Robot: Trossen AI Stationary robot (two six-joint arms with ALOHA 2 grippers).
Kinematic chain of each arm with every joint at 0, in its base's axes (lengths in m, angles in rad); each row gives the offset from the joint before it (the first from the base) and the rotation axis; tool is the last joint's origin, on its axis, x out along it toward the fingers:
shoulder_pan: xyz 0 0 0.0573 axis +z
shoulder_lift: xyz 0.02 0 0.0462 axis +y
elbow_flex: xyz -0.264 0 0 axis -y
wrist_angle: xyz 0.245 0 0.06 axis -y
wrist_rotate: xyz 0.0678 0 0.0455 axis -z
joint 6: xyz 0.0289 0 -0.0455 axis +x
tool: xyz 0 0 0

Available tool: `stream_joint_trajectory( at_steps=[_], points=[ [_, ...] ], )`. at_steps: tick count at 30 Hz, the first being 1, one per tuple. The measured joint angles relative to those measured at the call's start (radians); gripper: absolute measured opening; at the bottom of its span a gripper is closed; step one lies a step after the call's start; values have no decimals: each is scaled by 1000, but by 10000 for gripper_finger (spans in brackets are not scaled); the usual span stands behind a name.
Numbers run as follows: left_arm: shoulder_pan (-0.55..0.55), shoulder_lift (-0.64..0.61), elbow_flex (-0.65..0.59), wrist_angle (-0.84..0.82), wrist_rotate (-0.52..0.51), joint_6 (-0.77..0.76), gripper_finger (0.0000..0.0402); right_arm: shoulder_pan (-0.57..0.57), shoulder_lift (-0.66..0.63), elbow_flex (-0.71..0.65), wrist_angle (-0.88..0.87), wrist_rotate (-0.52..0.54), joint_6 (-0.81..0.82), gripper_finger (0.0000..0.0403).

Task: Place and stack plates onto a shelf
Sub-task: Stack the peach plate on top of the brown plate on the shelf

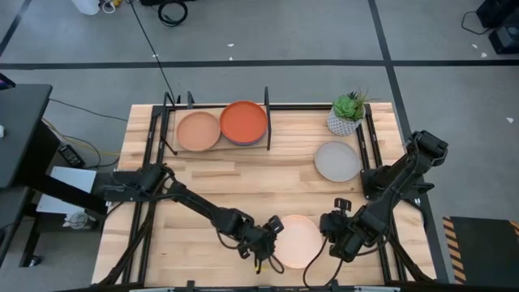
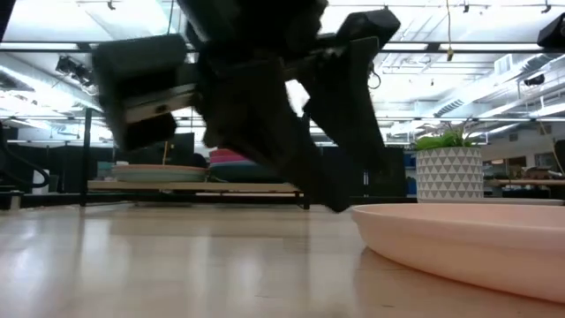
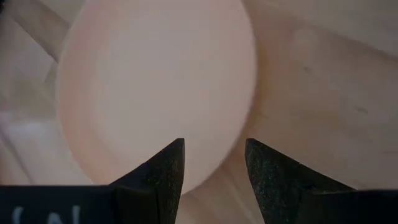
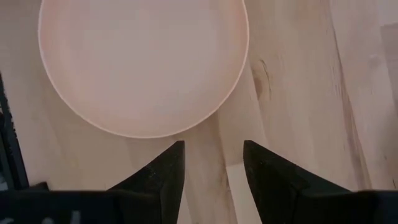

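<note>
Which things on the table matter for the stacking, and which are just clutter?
Job:
cream plate between left gripper and right gripper, both open
grey plate
tan plate
orange-red plate
shelf

Lying about:
potted plant

Cream plate (image 1: 298, 241) flat near table front; tan and orange-red plates on shelf (image 1: 170, 138).

this is a robotics lab or open industrial workspace. the light wood worktop (image 1: 243, 182) stands on a grey floor (image 1: 268, 32) marked with dark tape lines, cables (image 1: 166, 12) trailing across it. the low view shows a high ceiling with exposed pipes and strip lights (image 2: 494, 53) and dark equipment benches behind.
</note>
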Motion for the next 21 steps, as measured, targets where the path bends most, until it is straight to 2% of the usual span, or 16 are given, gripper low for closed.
stream_joint_trajectory(
  at_steps=[5, 11, 15, 19, 21],
  points=[
    [20, 13, 0, -11, 21, 22, 168, 0, 0, 0, 9, 10, -1, 169],
    [27, 52, 1, -4, 30, 78, 132, 0, 0, 0, 27, 29, -6, 169],
    [26, 52, 1, -7, 29, 97, 89, 0, 0, 0, 30, 29, -11, 169],
    [22, 49, 1, -16, 22, 79, 27, 0, 0, 0, 40, 30, -17, 169],
    [17, 34, -1, -47, 27, 54, 16, 0, 0, 0, 41, 30, -17, 169]
  ],
)
